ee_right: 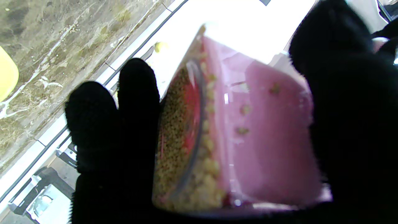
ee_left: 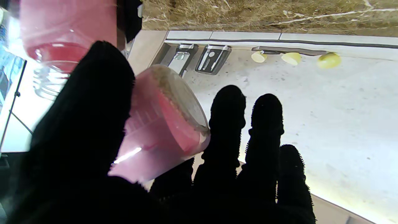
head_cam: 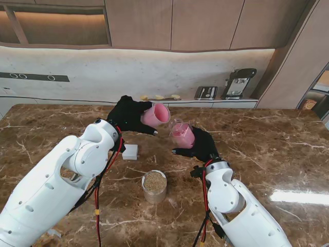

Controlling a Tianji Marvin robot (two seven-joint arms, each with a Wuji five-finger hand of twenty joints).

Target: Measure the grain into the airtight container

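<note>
While the left hand (head_cam: 127, 114) grips a pink measuring cup (head_cam: 156, 115) tipped on its side above the tabletop (head_cam: 267, 149), near its far edge, the right hand (head_cam: 201, 145) clasps the airtight container (head_cam: 182, 135) just beside it, grain visible inside. A round tin of grain (head_cam: 154, 186) stands nearer to me at mid-tabletop, a small white block (head_cam: 130, 152) to its left.

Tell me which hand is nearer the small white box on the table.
Left. The left hand, holding a tilted pink cup, hovers just beyond the white box. The right hand, gripping the pink container, sits well off to the box's right.
</note>
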